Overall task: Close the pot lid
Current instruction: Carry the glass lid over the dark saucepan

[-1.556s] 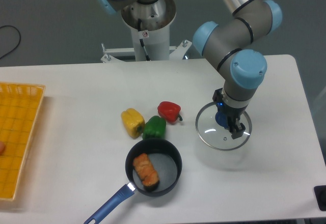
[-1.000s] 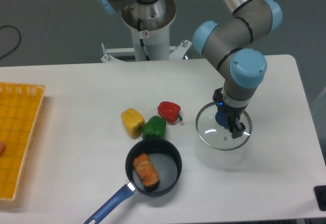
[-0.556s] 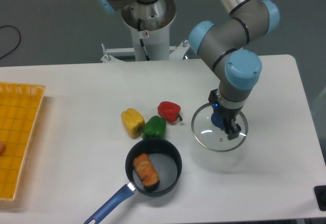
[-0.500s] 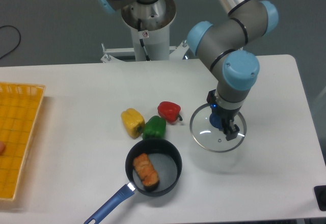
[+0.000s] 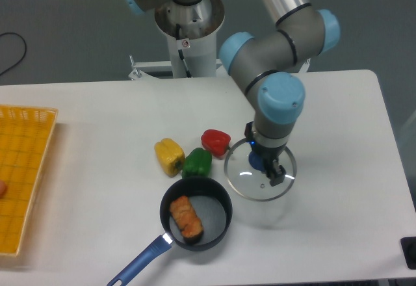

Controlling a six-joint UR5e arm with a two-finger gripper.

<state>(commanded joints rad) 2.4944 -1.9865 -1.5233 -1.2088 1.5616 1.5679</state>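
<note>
Gripper: the gripper [image 5: 265, 164] points down from the arm [image 5: 279, 97]. Its fingers are pinched on the blue knob in the middle of the lid.
Lid: the lid [image 5: 260, 178] is a clear round glass with a thin metal rim. It hangs from the gripper, lifted a bit off the table [image 5: 97, 110], with a soft shadow under it. It is right of the pot and a little farther back. Its left edge is close to the pot's rim. It is not on the pot.
Pot: the pot [image 5: 197, 213] sits near the front of the table. It is open. Its blue handle points to the near left.
In the pot: an orange piece of food [image 5: 186, 218] lies inside, on the left part.
Peppers: a yellow pepper [image 5: 169, 156], a green pepper [image 5: 197, 162] and a red pepper [image 5: 215, 142] sit just behind the pot. The red one is next to the lid's left edge.
Basket: a yellow basket [image 5: 21, 175] is at the far left edge.
</note>
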